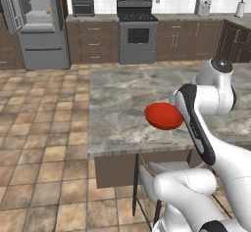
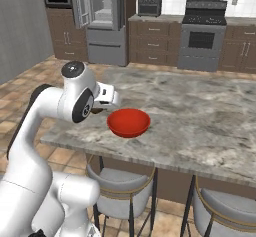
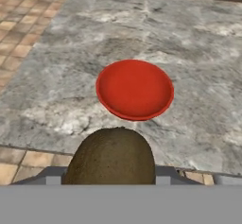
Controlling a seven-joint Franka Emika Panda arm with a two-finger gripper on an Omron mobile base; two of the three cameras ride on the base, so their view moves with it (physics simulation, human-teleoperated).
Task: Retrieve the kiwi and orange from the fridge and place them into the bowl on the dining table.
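Kiwi (image 3: 113,156): fuzzy brown oval, clamped between the gripper (image 2: 100,110) fingers, near the table's front edge
Bowl (image 3: 134,89): smooth red, shallow, round, on speckled stone dining table (image 3: 198,53); bare top all around
Orange (image 1: 48,12): on open fridge (image 1: 37,25) shelf

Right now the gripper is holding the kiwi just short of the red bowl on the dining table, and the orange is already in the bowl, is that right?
Not quite. The bowl is empty in the hand view; the orange sits on a shelf in the open fridge in the left base view. The rest holds: the gripper holds the kiwi just short of the bowl on the dining table.
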